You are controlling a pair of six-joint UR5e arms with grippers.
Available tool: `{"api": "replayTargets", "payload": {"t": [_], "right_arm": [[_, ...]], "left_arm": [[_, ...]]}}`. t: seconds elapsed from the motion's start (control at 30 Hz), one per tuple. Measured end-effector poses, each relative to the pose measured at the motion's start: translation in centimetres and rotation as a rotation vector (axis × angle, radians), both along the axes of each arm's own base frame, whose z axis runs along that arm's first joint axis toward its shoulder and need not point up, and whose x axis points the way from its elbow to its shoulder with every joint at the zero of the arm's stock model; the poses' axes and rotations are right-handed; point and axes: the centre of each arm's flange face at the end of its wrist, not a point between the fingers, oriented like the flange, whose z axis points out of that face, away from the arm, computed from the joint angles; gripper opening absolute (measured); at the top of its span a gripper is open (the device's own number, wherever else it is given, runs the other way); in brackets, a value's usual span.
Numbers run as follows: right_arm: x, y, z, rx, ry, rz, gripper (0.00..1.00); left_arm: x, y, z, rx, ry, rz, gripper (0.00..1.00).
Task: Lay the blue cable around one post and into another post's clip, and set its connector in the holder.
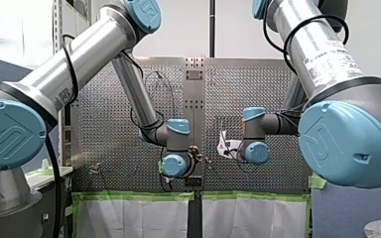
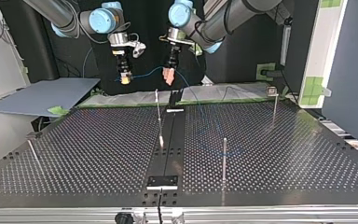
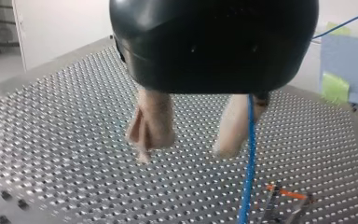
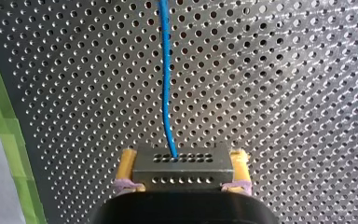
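- The connector (image 4: pixel 182 171), a small metal block with rows of holes, is clamped between the yellow pads of the right end effector (image 4: pixel 182 161), which is closed on it.
- The black strip (image 2: pixel 172 140) down the middle of the perforated counter (image 2: pixel 98 149) is taken as the landmark. In the top view the right end effector (image 2: pixel 126 78) is held in the air beyond the strip's far end, toward the view's left.
- The left end effector (image 2: pixel 169 75) is held just above the strip's far end. Its beige fingers (image 3: pixel 151 126) are seen well apart in the left wrist view, so it is open, and nothing is gripped.
- The blue cable (image 2: pixel 145 73) is strung through the air from the connector to the left end effector, where it hangs against one finger (image 3: pixel 249 154). From there it drops onto the counter at the view's right of the strip and lies in a loose curve.
- A thin post (image 2: pixel 159 114) stands just beside the strip, at the view's left.
- A second post (image 2: pixel 224 158) stands on the strip's other side, near the cable's curve.
- A third post (image 2: pixel 274 106) stands well apart from the strip.
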Motion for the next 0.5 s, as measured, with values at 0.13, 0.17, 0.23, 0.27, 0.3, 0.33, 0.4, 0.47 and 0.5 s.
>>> {"api": "replayTargets", "payload": {"t": [0.13,0.17,0.23,0.27,0.3,0.33,0.4,0.47,0.5], "right_arm": [[-0.2,-0.1,0.0,0.000,-0.001,-0.005,0.01],[-0.3,-0.2,0.0,0.000,-0.001,-0.008,0.01],[-0.4,-0.4,0.0,-0.001,-0.003,-0.014,0.01],[-0.6,-0.6,0.0,-0.003,-0.005,-0.018,0.01],[-0.7,-0.7,0.0,-0.004,-0.005,-0.021,0.01],[-0.8,-0.8,0.0,-0.005,-0.006,-0.024,0.01],[-1.1,-1.1,0.0,-0.006,-0.006,-0.031,0.01],[-1.4,-1.4,0.1,-0.010,-0.006,-0.039,0.01],[-1.5,-1.5,0.1,-0.013,-0.007,-0.042,0.01]], "left_arm": [[0.2,-0.4,0.4,-0.002,-0.039,-0.008,0.07],[0.3,-0.5,0.5,-0.002,-0.048,-0.013,0.07],[0.3,-0.8,0.6,0.001,-0.066,-0.028,0.09],[0.4,-0.9,0.7,0.003,-0.073,-0.034,0.09],[0.4,-1.0,0.7,0.005,-0.080,-0.039,0.09],[0.4,-1.1,0.5,0.009,-0.088,-0.045,0.09],[0.5,-1.2,0.3,0.012,-0.096,-0.050,0.09],[0.6,-1.4,-0.2,0.012,-0.106,-0.052,0.09],[0.7,-1.5,-0.5,0.013,-0.110,-0.053,0.09]]}}
